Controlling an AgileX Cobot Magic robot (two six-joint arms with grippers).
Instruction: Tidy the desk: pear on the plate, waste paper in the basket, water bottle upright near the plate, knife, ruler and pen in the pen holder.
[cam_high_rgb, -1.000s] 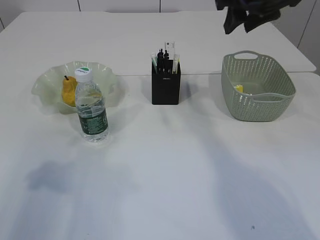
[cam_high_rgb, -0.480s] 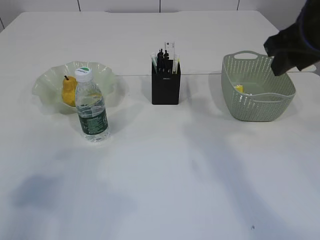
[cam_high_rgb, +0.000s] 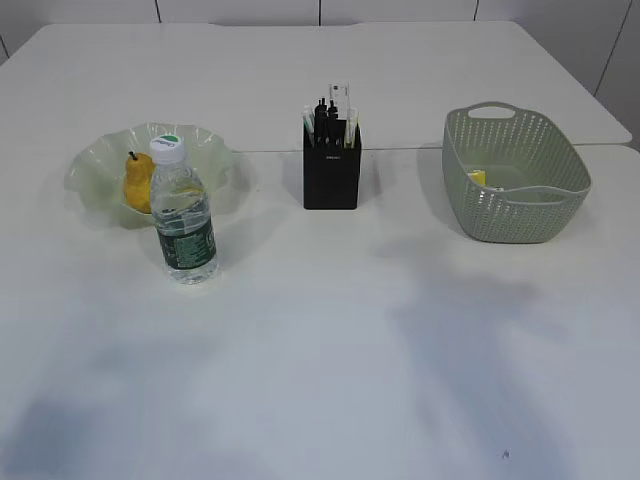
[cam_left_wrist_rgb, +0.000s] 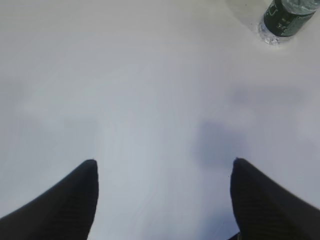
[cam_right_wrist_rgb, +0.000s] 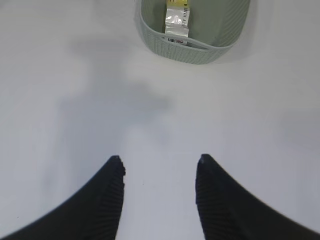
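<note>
Looking across the table (cam_high_rgb: 330, 340) in the exterior view: a pale green wavy-rimmed plate (cam_high_rgb: 95, 160) sits toward the far left, with the yellow pear (cam_high_rgb: 138, 182) resting in it. The water bottle (cam_high_rgb: 183, 215) stands upright just in front of the plate, cap on, its shoulder overlapping the plate's rim from this angle. A black pen holder (cam_high_rgb: 331, 178) stands mid-table toward the far edge, packed with upright items (too small to tell knife, ruler and pen apart). The grey-green basket (cam_high_rgb: 560, 175) is toward the far right edge, a bit of yellow and white waste paper (cam_high_rgb: 478, 178) against its left inner wall. No arm appears in this view, only soft shadows on the near half of the tabletop. Left wrist view: the left gripper (cam_left_wrist_rgb: 162, 172) hangs over bare tabletop, its two dark fingertips (cam_left_wrist_rgb: 75, 195) spread wide with nothing between them; the bottle's base shows at the top right corner of the frame, well apart from the fingers. Right wrist view: the right gripper (cam_right_wrist_rgb: 159, 167) is over bare tabletop too, fingers parted at a moderate gap and empty; the basket lies ahead near the top edge of the frame, the crumpled paper with its silver and yellow print inside it.
</note>
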